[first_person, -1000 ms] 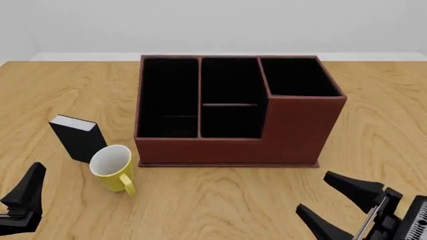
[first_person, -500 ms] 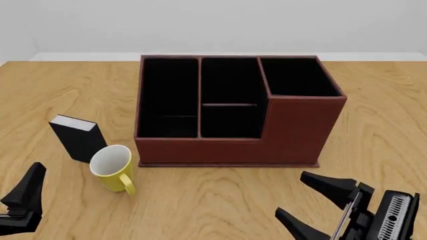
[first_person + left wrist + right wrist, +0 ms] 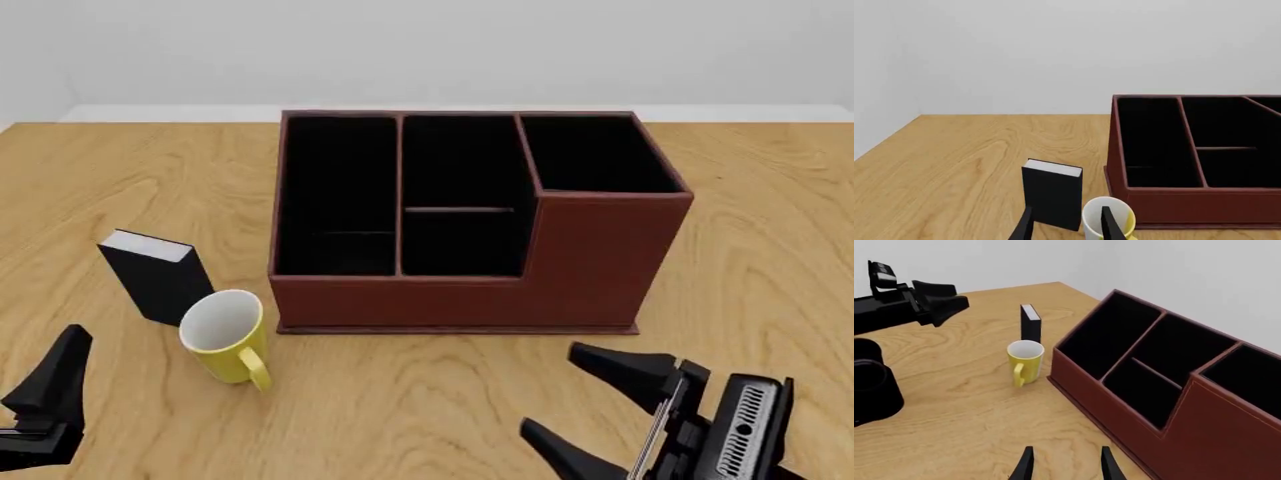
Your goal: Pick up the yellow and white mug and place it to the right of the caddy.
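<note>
- The right gripper hovers low over the near right part of the table, in front of the caddy's right end; its fingers are spread wide with nothing between them.
- In its wrist view the two fingertips frame bare wood just beside the caddy's near wall, touching nothing.
- The left gripper sits at the near left edge; in the front view only one dark finger shows. From the right wrist view its jaws look parted and empty.
- The mug stands upright on the table, well to the left of the right gripper and near the left one, handle toward the near side.
- The mug is just off the caddy's near left corner, apart from it.
- A black block stands upright just behind the mug, to its left; contact cannot be told.
- The caddy sits mid-table, open top, taller section at its right.
</note>
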